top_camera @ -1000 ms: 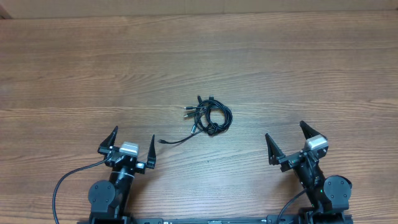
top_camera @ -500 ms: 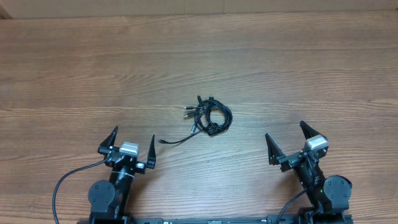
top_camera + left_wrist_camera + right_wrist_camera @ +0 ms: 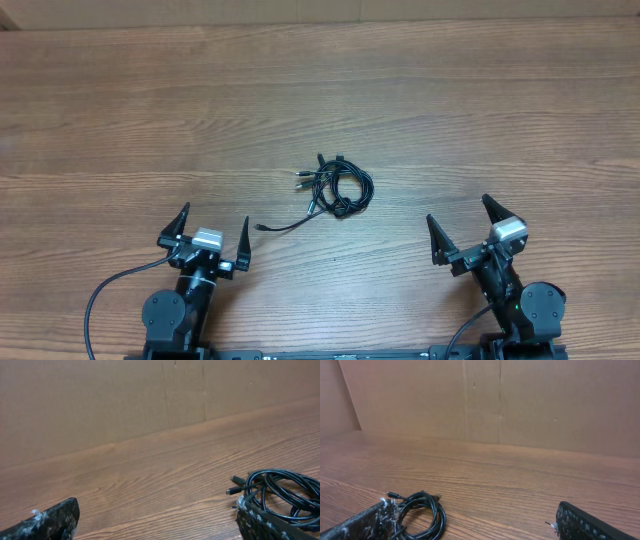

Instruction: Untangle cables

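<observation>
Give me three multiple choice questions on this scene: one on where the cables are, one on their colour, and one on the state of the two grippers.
1. Where do the cables lie?
A. On the table, ahead of and between the left gripper and right gripper
B. Inside one gripper
C. At the table's far edge

2. What colour are the cables?
A. White
B. Black
C. Red

3. How do the grippers stand?
A. Both shut
B. One shut on a plug
C. Both open, holding nothing

Answers:
1 A, the bundle rests on bare wood clear of both grippers.
2 B, every strand is black.
3 C, both pairs of fingers are spread wide with nothing between them.
</observation>
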